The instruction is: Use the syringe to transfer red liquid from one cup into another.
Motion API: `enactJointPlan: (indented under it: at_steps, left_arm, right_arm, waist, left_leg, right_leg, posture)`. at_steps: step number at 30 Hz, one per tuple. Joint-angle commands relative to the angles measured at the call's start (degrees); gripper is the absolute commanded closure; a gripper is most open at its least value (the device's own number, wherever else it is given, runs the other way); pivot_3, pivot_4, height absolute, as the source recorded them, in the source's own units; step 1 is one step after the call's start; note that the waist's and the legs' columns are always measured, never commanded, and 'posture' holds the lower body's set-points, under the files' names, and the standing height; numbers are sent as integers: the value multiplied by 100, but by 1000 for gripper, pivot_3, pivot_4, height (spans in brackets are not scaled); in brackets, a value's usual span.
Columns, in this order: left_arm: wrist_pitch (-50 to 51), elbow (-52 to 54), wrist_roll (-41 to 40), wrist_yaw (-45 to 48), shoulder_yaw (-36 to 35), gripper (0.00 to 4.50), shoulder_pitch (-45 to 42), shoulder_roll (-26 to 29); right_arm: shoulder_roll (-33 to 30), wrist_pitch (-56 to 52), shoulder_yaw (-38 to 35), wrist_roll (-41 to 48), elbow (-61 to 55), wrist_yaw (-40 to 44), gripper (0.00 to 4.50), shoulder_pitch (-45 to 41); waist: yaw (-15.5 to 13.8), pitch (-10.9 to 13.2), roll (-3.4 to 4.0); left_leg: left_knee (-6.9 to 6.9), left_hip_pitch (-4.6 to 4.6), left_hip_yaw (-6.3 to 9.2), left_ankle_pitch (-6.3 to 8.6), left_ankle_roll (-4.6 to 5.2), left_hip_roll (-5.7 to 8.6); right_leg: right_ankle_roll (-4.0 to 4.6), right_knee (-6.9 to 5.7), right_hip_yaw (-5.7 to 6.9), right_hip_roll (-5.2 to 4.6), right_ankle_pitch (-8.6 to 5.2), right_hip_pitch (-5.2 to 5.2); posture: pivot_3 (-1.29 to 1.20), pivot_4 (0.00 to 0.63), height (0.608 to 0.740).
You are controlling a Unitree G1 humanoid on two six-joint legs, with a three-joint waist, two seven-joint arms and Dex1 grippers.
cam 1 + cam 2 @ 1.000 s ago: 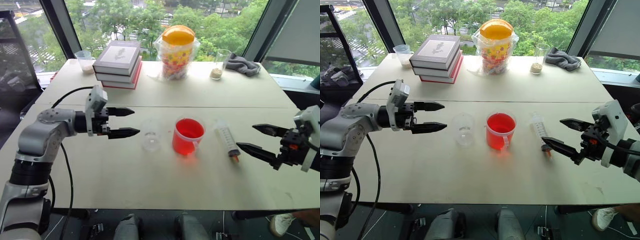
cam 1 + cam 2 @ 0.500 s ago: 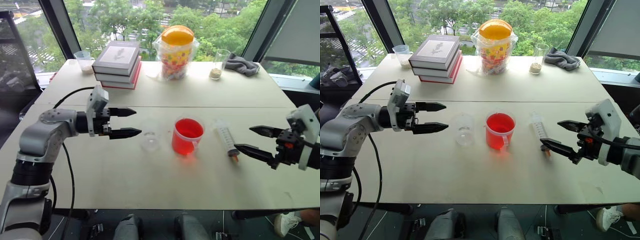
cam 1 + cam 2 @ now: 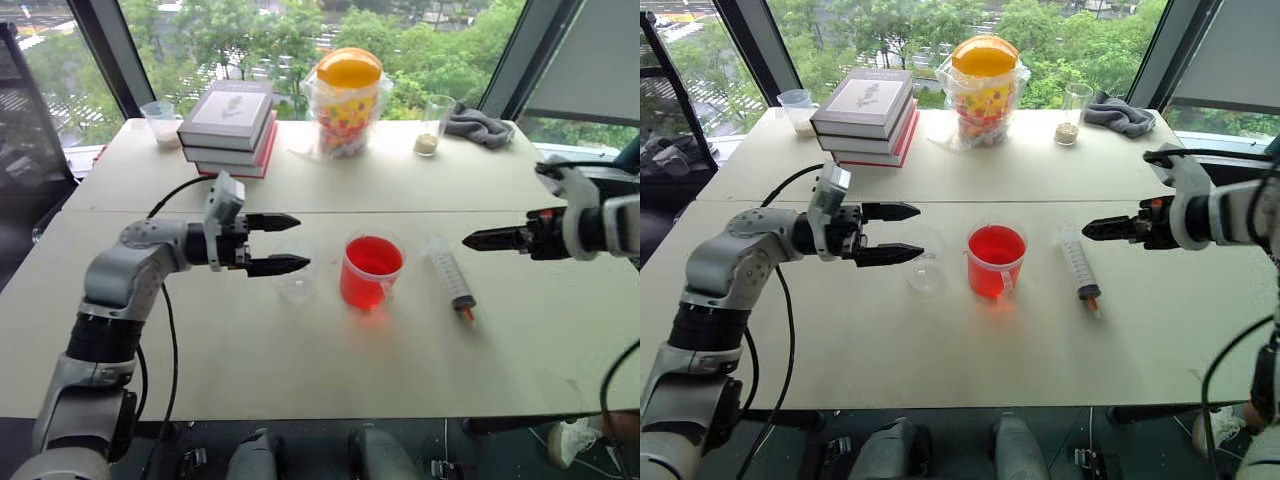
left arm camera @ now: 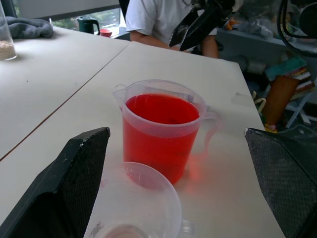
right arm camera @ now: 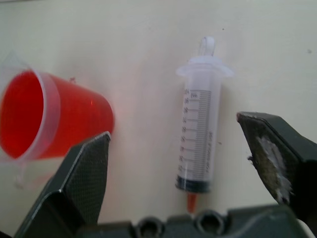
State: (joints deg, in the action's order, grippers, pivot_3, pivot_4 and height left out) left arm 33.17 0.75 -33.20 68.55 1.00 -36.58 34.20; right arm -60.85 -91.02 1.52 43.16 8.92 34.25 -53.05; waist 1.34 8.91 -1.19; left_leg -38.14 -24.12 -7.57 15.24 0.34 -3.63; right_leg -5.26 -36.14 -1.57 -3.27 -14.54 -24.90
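On the near half of the counter [image 3: 300, 370], three items are set in a row: a small clear cup [image 3: 297, 279], a red-filled cup [image 3: 370, 272] with red liquid [image 4: 161, 109], and a syringe [image 3: 452, 280] lying flat, tip towards the near edge. The left gripper [image 3: 290, 243] is held level just beside the small cup, fingers [image 3: 277, 266] spread wide and empty. The right gripper [image 3: 475, 240] is poised above the syringe, fingers wide apart, nothing grasped. Farther back, books [image 3: 228, 128], a jar [image 3: 347, 103] and a cloth [image 3: 478, 125] are seen.
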Motion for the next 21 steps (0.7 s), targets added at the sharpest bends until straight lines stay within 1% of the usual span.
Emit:
enactJointPlan:
  at_steps: [1,2,5,9,14,20,21]
  left_arm:
    - [-78,219,-39,-98,-98,0,86,-12]
    - [-119,233,-20,-112,-108,0,125,-8]
    - [-120,312,-40,-190,-152,0,173,-1]
    - [-104,481,-79,-306,-225,0,290,36]
    - [-91,689,-87,-456,-293,0,451,69]
    - [-44,872,-132,-597,-370,0,556,92]
    - [-43,895,-132,-620,-387,0,576,98]
  right_arm:
    - [153,264,1045,-659,860,351,16,-567]
    - [277,448,1414,-866,1166,533,16,-752]
    - [505,907,2270,-1395,1861,1132,16,-1133]
    - [886,1605,3012,-2114,2767,1815,16,-1471]
    - [1454,2399,3397,-2957,3904,2393,16,-1776]
    - [2028,3055,3422,-3720,4857,2816,16,-1985]
    - [2121,3139,3432,-3840,4955,2875,258,-2002]
  waist:
    - [-38,-1,2]
    - [-50,-1,2]
    - [-68,0,4]
    - [-69,1,5]
    - [-48,1,5]
    - [-31,1,6]
    - [-29,1,6]
  left_leg:
    - [-2,-25,-2,-1,0,0]
    - [-4,-47,-5,-2,0,2]
    - [-9,-62,-12,-2,0,8]
    - [-16,-96,-9,-2,0,11]
    - [-24,-94,-9,-4,-3,10]
    - [-56,-92,-6,-7,-8,-1]
    - [-66,-92,-6,-6,-8,-1]
  right_leg:
    - [-2,-6,0,0,2,-26]
    - [-6,-9,0,-1,4,-44]
    - [-26,-9,4,-1,14,-53]
    - [-28,-5,18,-1,14,-68]
    - [-38,-12,18,2,20,-68]
    - [-39,-40,20,13,20,-66]
    - [-39,-49,20,13,20,-65]
  posture:
    - [0,150,740]
    - [0,150,740]
    - [0,150,740]
    - [0,150,740]
    - [0,150,740]
    - [0,150,740]
    - [0,150,740]
